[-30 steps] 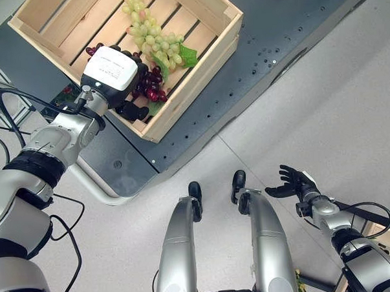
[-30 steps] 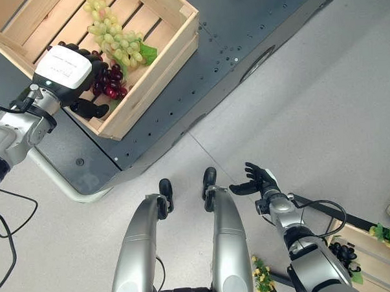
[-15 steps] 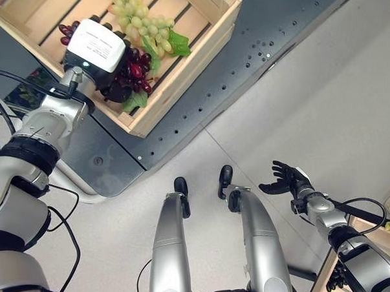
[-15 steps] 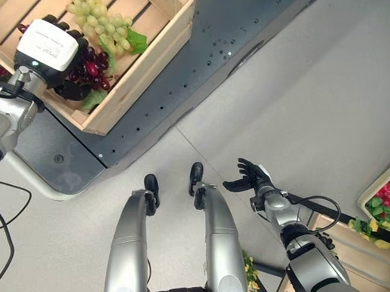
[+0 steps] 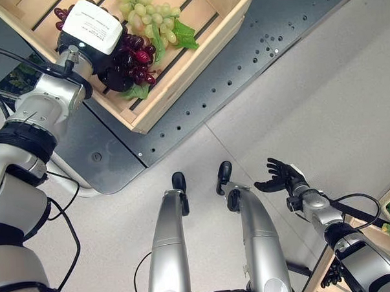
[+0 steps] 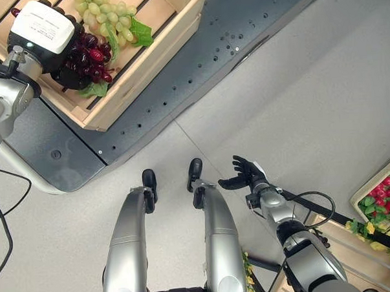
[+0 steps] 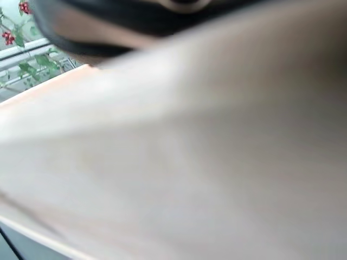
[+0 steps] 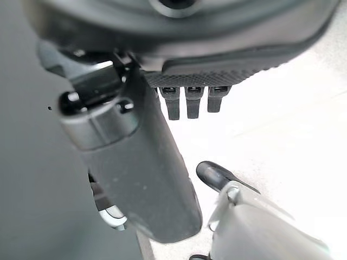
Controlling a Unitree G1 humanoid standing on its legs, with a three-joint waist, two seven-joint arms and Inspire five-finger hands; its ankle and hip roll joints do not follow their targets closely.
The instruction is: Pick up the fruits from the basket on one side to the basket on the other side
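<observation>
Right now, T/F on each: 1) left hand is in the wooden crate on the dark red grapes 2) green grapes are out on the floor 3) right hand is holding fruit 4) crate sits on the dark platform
1) True. The left hand is down in the wooden crate, on the dark red grapes; its fingers are hidden.
2) False. The green grapes lie inside the crate, beside the red bunch.
3) False. The right hand is open and empty, well above the floor.
4) True. The crate rests on the dark platform.

Dark perforated platform, grey floor
</observation>
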